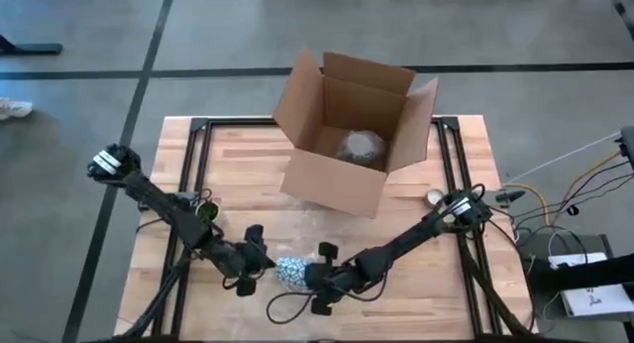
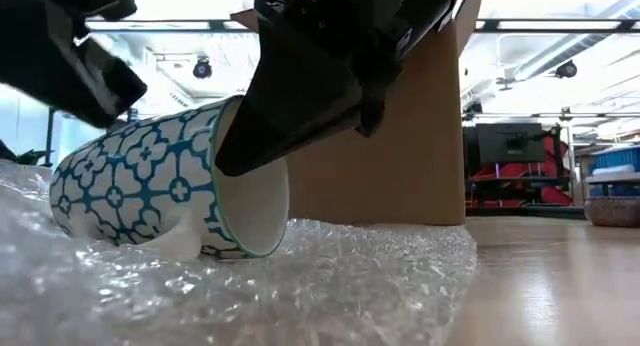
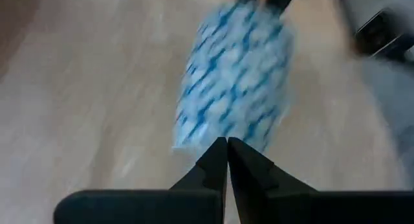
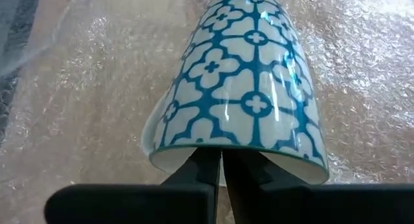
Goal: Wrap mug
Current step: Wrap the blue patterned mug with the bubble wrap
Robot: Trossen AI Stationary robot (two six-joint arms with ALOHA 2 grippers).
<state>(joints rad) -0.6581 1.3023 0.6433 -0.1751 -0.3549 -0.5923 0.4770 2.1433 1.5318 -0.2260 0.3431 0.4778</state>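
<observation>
I am counting one mug (image 4: 242,88), white with a blue floral lattice, lying on its side on one sheet of bubble wrap (image 2: 330,276) spread over the wooden surface (image 1: 248,150). One open cardboard box (image 1: 352,125) is standing behind it, with one wrapped bundle (image 1: 359,147) sitting inside. A small round tin (image 1: 434,197) is resting near the right edge.

My right jaws (image 4: 220,164) are pressing nearly together, and I am holding both fingers inside the mug's mouth, with the rim not between them. My left jaws (image 3: 226,153) are pressing together with nothing between them, and I am hovering them just beside the mug's base end; I cannot tell whether the tips are touching it.
</observation>
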